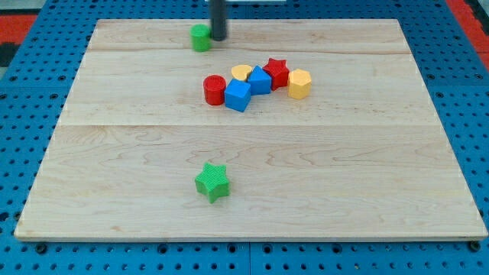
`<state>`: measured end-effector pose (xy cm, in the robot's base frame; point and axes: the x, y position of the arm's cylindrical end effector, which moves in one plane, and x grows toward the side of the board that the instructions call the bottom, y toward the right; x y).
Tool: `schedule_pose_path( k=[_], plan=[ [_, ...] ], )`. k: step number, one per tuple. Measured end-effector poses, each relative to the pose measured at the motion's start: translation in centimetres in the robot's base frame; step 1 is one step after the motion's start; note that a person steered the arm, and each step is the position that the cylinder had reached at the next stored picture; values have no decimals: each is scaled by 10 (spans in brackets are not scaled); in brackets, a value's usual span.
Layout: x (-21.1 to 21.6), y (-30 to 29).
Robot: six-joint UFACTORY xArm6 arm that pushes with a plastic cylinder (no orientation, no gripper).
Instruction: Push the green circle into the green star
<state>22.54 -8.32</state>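
The green circle [201, 37] sits near the view's top edge of the wooden board, left of centre. My tip [218, 38] is right beside it on its right side, touching or nearly touching it. The green star [212, 182] lies far below, toward the view's bottom, slightly left of centre and well apart from the circle.
A cluster lies between circle and star, right of their line: a red circle [215, 89], a blue cube, a blue triangle, a yellow heart [241, 72], a red star [276, 71] and a yellow hexagon [299, 83]. The board [114, 191] rests on a blue pegboard.
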Motion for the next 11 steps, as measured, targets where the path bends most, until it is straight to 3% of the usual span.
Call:
schedule_pose_path(
  k=[1, 2, 3, 4, 6, 7, 8, 9, 10, 11],
  plan=[
    [-33, 0],
    [22, -28],
    [46, -42],
    [31, -78],
    [130, -34],
    [79, -66],
    [77, -77],
    [32, -62],
    [35, -126],
    [71, -132]
  ],
)
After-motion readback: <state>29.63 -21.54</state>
